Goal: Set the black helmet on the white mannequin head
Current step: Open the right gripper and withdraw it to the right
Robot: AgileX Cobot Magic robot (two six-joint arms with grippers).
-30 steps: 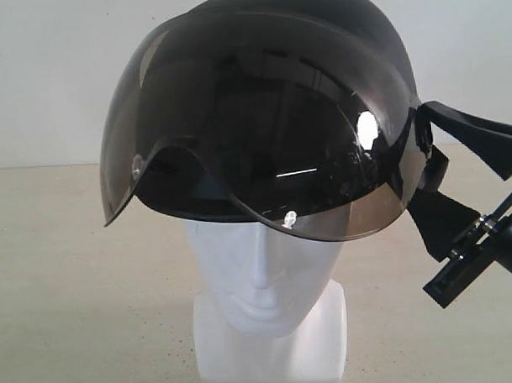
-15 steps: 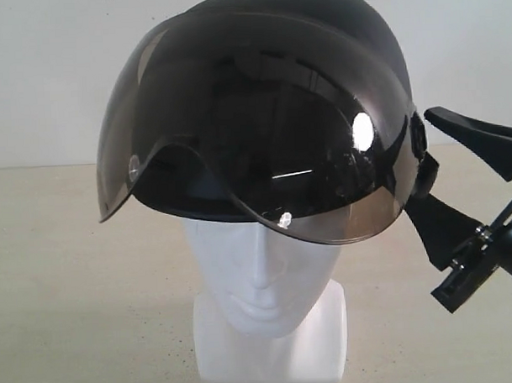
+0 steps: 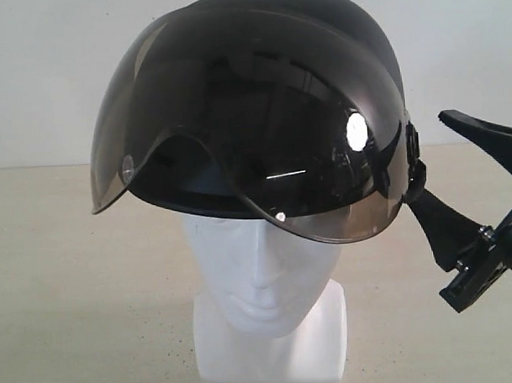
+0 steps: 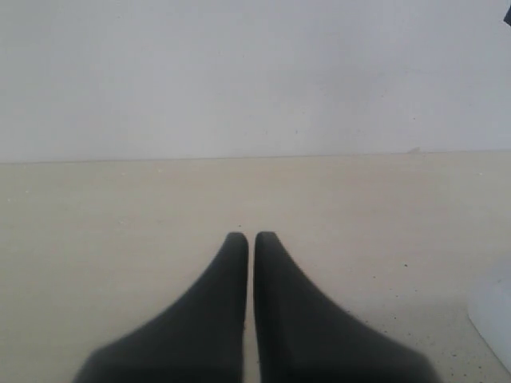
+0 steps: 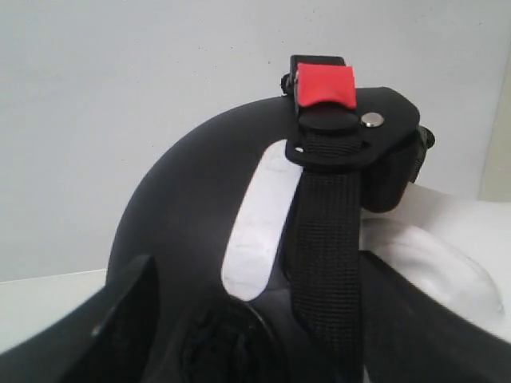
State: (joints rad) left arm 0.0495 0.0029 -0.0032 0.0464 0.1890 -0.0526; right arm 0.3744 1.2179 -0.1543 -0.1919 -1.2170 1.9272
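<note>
Since the pictures give each item a place, you may enter them as follows.

Item: black helmet (image 3: 317, 21). It is seated on top of the white mannequin head (image 3: 259, 267), covering the crown and brow, and it is wider than the head on both sides. Its smoky-brown visor (image 3: 253, 116) juts forward over the forehead, leaving nose, mouth and chin uncovered.

Item: white mannequin head. It stands upright on its blocky base on the pale counter (image 3: 66, 290), face toward the exterior camera.

Item: right end effector (image 3: 429, 158). Its fingers are spread wide at the helmet's side. The upper finger is clear of the shell, and the lower finger's tip is at the helmet's rim, though you cannot tell whether it touches. In the right wrist view a black strap (image 5: 323, 231) with a red tab (image 5: 325, 86) hangs between the two fingers, and nothing is gripped.

Item: left end effector (image 4: 250, 238). Its fingers are drawn together with only a sliver between them and hold nothing. It sits low above bare counter.
</note>
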